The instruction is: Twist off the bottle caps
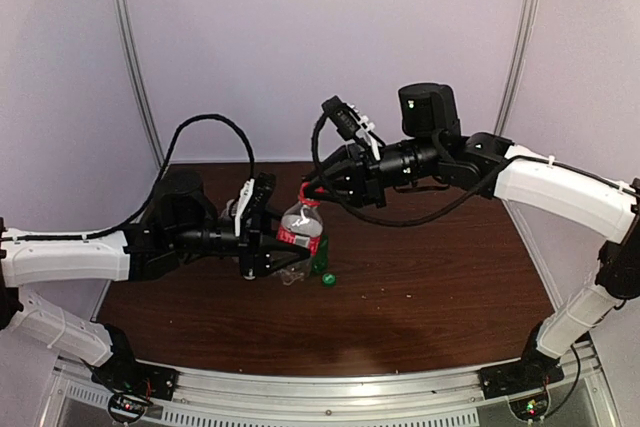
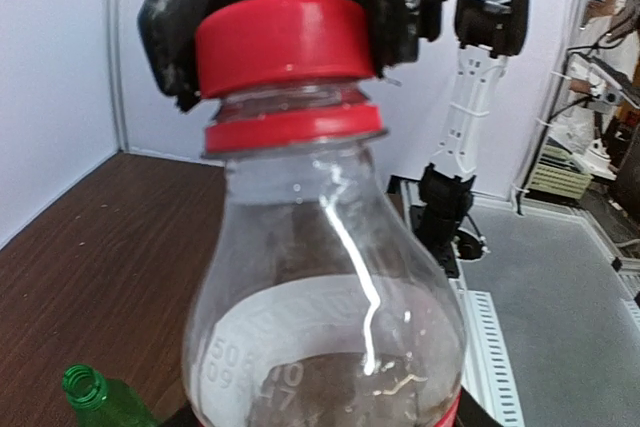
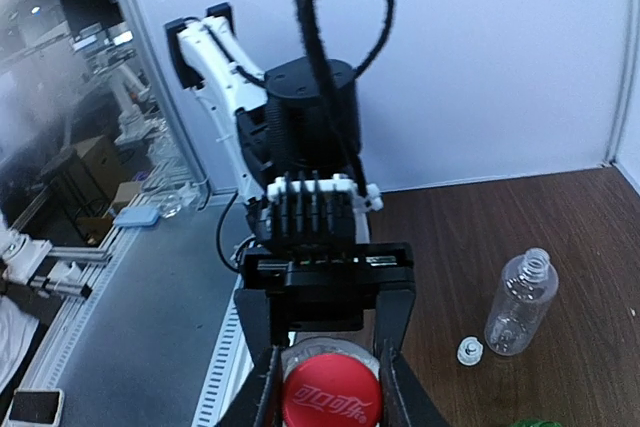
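My left gripper (image 1: 288, 243) is shut on the small clear bottle with a red label (image 1: 301, 229) and holds it upright above the table. My right gripper (image 1: 309, 190) is shut on its red cap (image 1: 308, 193) from the right side. In the right wrist view the fingers (image 3: 262, 387) press both sides of the red cap (image 3: 330, 399). In the left wrist view a strip of clear neck shows between the red cap (image 2: 285, 42) and its red ring (image 2: 295, 129). The clear unlabelled bottle (image 3: 520, 302) stands open, its white cap (image 3: 470, 350) beside it. The green bottle (image 2: 88, 389) is open; the green cap (image 1: 328, 279) lies on the table.
The brown table (image 1: 430, 287) ends at a metal rail (image 1: 330, 387) at the near edge. Pale walls with upright metal posts (image 1: 135, 57) close in the back and sides. The open bottles and loose caps sit just below the held bottle.
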